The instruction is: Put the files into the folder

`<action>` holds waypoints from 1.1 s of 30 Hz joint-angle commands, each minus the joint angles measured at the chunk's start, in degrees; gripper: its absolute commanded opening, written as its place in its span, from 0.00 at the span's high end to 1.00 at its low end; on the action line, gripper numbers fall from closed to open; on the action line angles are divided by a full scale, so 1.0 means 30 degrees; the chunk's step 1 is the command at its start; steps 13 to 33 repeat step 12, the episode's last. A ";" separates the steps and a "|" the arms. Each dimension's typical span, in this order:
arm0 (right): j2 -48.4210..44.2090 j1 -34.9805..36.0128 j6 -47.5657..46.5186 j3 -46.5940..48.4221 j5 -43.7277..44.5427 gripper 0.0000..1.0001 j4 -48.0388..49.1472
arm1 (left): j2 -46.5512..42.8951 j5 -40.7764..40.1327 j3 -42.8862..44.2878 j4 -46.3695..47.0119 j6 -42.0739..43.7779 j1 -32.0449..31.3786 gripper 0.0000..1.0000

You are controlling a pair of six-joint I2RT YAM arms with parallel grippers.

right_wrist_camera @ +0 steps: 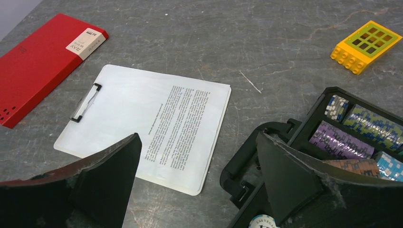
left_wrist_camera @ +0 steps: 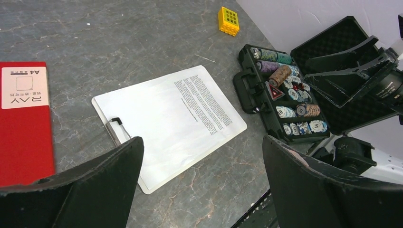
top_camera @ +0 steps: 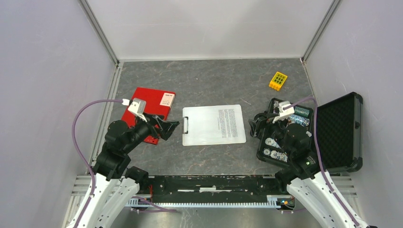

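Grey table (top_camera: 214, 78): files (top_camera: 230, 124) lie on clipboard (top_camera: 202, 127), closed folder (top_camera: 149, 97) to its left. Left gripper (top_camera: 170, 128) by folder, right gripper (top_camera: 258, 124) by case (top_camera: 338, 130), both spread apart, empty.

Panels (top_camera: 57, 71) close 3 sides of the table (top_camera: 214, 76); its far half lies open, with only a yellow block (top_camera: 278, 80) near the right panel; 2 narrow bare strips flank the clipboard (top_camera: 204, 126), 1 toward the folder (top_camera: 147, 107), 1 toward the open black case (top_camera: 337, 128) crowding the right side; the clipboard's metal clip (top_camera: 186, 125) faces the folder; the files (top_camera: 231, 122) lie flat on the clipboard, uncovered from above; the left gripper (top_camera: 168, 129) hangs over the folder's near right corner.
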 commanded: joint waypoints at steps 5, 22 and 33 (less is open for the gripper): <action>0.0392 0.0029 0.0594 0.0668 -0.0668 0.02 0.1013 | 0.0038 0.0495 -0.0228 0.1258 0.0857 -0.0059 0.00; 0.1213 0.0027 0.0854 0.0385 -0.0818 0.02 0.1428 | 0.0029 0.0599 -0.0191 0.1284 0.0914 -0.0073 0.00; 0.1213 0.0027 0.0854 0.0385 -0.0818 0.02 0.1428 | 0.0029 0.0599 -0.0191 0.1284 0.0914 -0.0073 0.00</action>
